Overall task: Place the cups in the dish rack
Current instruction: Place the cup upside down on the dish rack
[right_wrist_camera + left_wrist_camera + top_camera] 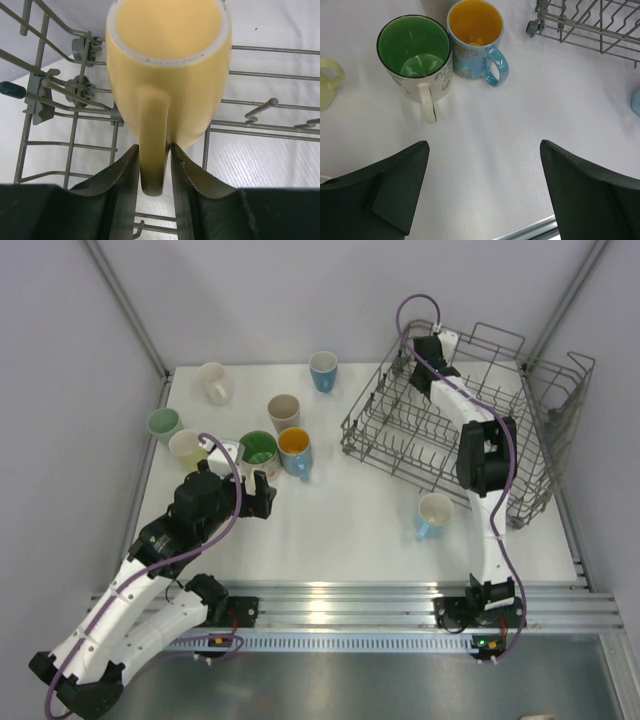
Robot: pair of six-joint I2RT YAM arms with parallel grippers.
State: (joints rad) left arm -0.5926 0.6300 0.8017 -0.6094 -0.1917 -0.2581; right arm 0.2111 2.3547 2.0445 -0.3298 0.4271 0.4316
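Note:
My right gripper [437,352] is opening around the handle of a yellow mug [170,65], letting it go in the far left corner of the grey wire dish rack [520,475]. In the right wrist view the gripper's fingers stand loosely either side of the handle, with rack wires [50,95] below. My left gripper [266,494] is open and empty above the table, just near of a cream mug with a green inside [415,55] and a blue mug with an orange inside [476,40]. Its open jaws [484,150] frame bare table.
On the table's left half stand a cream cup [213,382], a light blue cup [323,370], a beige cup [284,412], a mint cup [163,424] and a pale yellow mug [188,447]. A light blue mug [434,514] stands beside the rack's near edge.

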